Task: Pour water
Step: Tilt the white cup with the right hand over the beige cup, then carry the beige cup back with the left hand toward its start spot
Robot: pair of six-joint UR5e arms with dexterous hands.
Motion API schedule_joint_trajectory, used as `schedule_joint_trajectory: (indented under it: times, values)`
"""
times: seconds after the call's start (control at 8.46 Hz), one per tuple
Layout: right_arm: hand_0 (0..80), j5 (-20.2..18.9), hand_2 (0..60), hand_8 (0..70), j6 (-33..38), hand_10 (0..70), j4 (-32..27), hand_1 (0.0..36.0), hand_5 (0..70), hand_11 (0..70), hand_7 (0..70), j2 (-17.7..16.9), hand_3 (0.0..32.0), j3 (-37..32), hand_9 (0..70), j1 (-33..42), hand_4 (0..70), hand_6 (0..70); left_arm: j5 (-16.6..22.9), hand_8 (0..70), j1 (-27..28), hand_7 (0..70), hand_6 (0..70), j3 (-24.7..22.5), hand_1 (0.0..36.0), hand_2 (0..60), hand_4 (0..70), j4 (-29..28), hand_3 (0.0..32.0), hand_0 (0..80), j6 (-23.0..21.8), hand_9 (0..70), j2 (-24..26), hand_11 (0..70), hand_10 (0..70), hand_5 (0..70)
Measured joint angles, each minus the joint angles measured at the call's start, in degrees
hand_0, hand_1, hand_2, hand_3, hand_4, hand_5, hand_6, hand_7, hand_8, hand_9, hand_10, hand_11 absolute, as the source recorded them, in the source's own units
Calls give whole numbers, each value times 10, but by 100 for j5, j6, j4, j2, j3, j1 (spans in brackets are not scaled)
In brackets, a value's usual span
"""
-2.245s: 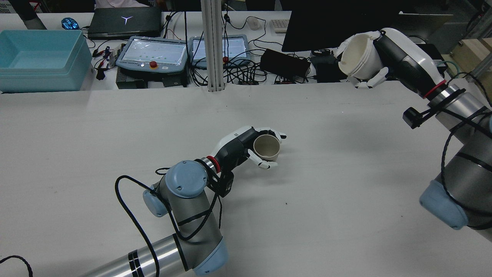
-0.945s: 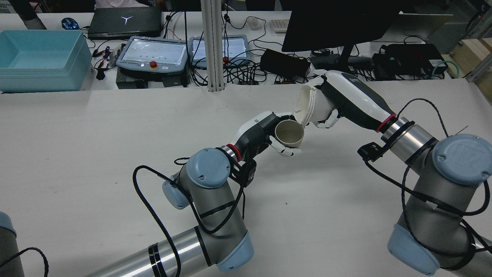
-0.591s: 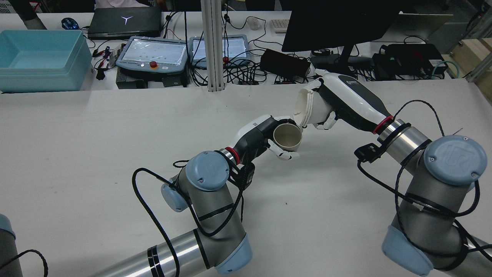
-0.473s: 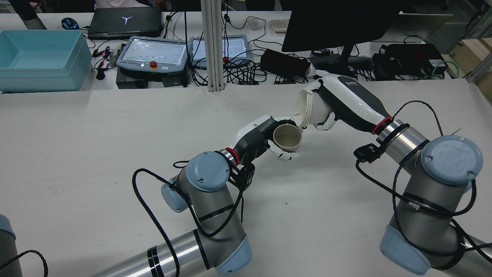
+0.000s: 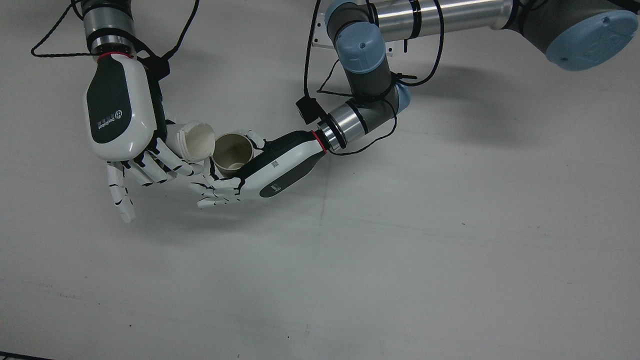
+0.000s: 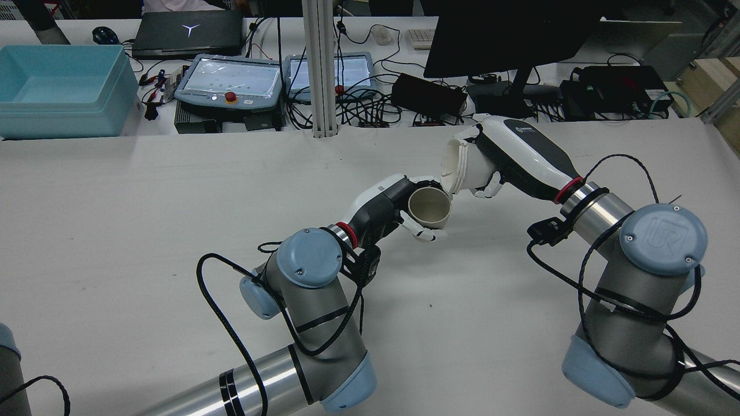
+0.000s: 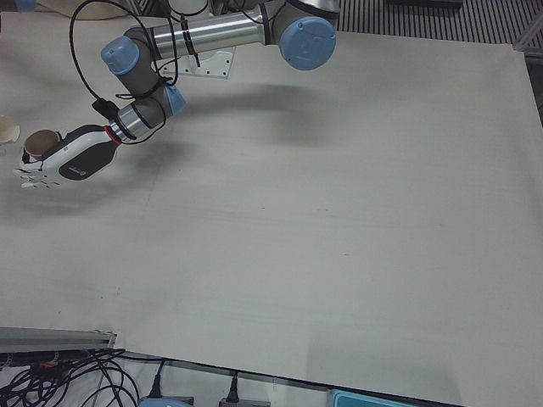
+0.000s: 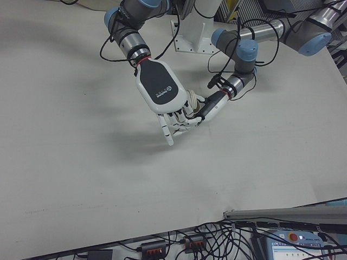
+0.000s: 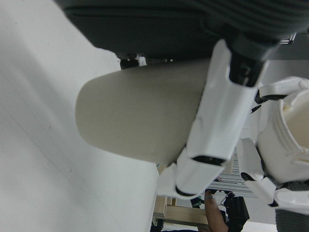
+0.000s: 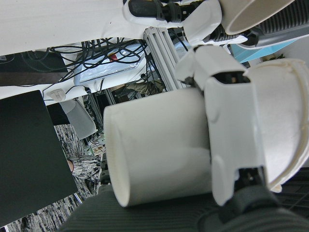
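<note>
A wide white table fills the front view, bare apart from the two arms. The left hand has its fingers wrapped around a beige cup that stands mouth up. The right hand grasps a white cup, tipped on its side with its mouth toward the beige one; their rims are touching or nearly so.

In the rear view, the bench behind the table carries a blue bin, two teach pendants and a dark monitor. The white cup sits higher than the beige cup, leaning over its rim.

The left-front view catches the left hand at the picture's edge with the beige cup in it.

In the right-front view the right hand hides most of both cups.

The left hand view shows the beige cup's wall clamped by white fingers.

The right hand view shows the white cup held fast. No water can be made out anywhere.
</note>
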State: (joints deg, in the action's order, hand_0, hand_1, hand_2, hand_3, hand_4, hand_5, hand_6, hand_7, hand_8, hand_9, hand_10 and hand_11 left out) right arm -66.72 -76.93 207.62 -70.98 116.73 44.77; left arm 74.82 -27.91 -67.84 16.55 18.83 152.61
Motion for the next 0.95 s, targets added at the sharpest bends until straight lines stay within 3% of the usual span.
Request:
schedule_joint_trajectory:
  times: [0.35,0.59,0.95]
  values:
    - [800,20,600,533,248,175,-20,360,273,292,700,-31,0,-6,681,20,368,700,5,137,-1,189,250,-49,360,600,360,11,0,800,-8,85,-3,161,81,700]
    - [800,17,581,538,875,194,-59,360,268,319,700,-144,0,-18,689,207,313,700,18,137,-6,187,246,-164,360,600,362,45,0,800,-23,84,-7,161,81,700]
    - [800,0,563,555,1822,225,-82,360,269,363,700,-273,0,-19,700,807,270,700,132,136,-49,180,238,-747,360,600,366,326,0,800,-36,83,-203,163,82,700]
